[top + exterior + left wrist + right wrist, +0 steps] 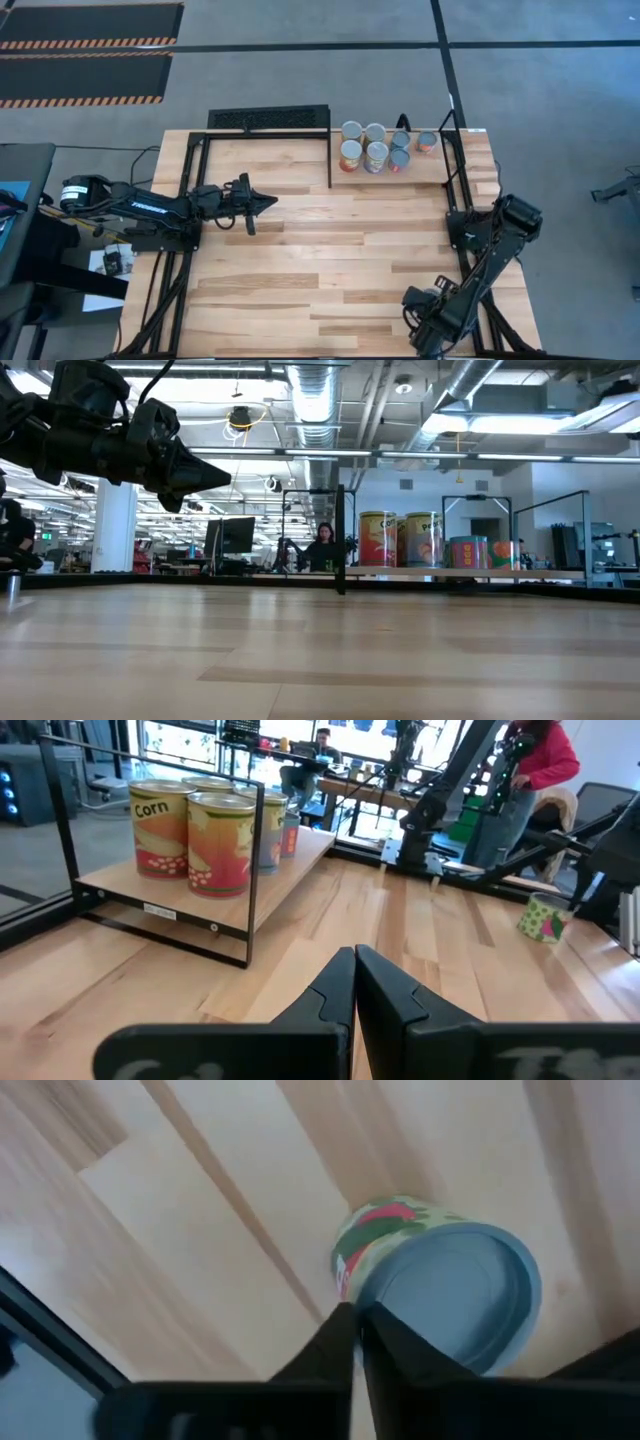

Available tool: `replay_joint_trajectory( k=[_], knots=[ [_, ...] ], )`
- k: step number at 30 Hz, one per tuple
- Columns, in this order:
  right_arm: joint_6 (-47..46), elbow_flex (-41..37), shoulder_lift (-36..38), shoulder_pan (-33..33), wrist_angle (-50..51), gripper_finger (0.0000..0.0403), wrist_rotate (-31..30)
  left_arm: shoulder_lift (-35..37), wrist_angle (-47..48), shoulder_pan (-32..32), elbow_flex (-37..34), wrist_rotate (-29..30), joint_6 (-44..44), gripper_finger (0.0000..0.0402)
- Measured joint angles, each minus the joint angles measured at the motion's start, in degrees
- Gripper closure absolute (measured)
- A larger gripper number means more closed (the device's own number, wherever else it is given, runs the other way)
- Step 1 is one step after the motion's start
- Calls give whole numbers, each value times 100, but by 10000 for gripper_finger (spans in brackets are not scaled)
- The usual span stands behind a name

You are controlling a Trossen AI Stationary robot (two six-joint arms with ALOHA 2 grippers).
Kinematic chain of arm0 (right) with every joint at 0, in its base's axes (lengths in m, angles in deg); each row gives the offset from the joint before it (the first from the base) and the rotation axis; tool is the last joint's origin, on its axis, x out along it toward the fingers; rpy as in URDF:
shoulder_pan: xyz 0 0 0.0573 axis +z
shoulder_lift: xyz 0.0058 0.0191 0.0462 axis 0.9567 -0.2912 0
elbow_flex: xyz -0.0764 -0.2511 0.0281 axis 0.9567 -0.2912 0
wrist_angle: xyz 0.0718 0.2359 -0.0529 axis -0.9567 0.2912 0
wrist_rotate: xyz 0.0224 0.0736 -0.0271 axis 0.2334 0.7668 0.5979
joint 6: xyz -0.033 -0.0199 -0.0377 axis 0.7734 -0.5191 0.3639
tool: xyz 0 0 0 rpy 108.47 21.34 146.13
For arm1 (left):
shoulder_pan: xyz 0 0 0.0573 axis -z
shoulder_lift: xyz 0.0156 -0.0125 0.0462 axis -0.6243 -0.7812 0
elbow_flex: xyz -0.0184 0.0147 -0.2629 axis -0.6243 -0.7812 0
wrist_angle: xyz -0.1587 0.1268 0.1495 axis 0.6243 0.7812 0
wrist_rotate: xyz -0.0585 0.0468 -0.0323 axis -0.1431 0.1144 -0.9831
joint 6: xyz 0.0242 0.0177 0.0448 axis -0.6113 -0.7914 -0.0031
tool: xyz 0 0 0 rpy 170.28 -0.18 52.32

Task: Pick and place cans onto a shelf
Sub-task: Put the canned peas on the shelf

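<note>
One can (440, 1285) with a green-and-red label and a grey-blue lid stands on the table near its right, near corner. It also shows in the left wrist view (545, 917). My right gripper (357, 1315) points down just beside this can, fingers shut, low at the near right (418, 300). Several cans (375, 148) stand on the wooden shelf (425, 172) at the far right (400, 540). My left gripper (265, 203) hovers shut and level over the table's left part (215, 477), holding nothing. My right gripper's shut fingertips (340, 1330) come down from above at the rim of the can's lid (375, 1295), on one side of the can. Whether they touch it I cannot tell. The can stands on the table.
A black frame (330, 150) borders the shelf on its left, and black rails (190, 200) run along the table's left and right sides. Bare wood lies between the two arms. People sit and stand in the room beyond the table.
</note>
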Motion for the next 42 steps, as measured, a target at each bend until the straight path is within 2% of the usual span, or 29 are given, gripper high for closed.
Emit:
replay_joint_trajectory(
  k=[3,9,12,16,20,25,32,38,42],
  knots=[
    [512,0,109,-151,0,391,-117,0,1,0,0,10,0,401],
    [1439,0,852,-685,31,385,-890,0,-3,0,0,38,0,401],
    [1849,0,1318,-1141,465,395,-1263,0,-39,0,0,115,-51,401],
    [2598,0,1775,-2224,1521,396,-1559,-2,-161,-2,0,120,-151,401],
    [4158,-2,2115,-3674,1911,398,-1756,-2,-193,-2,0,130,-275,401],
    [6075,-190,2506,-5514,1707,399,-1849,0,-305,-31,0,136,-346,401],
    [7565,-1245,3316,-7516,1112,400,-1631,0,-551,-31,20,118,-481,401],
    [8776,-1664,3401,-8811,292,400,-1189,0,-394,-31,212,117,-503,401],
    [9128,-1691,3152,-9314,234,400,-1063,0,-350,-31,238,115,-503,401]
  ],
)
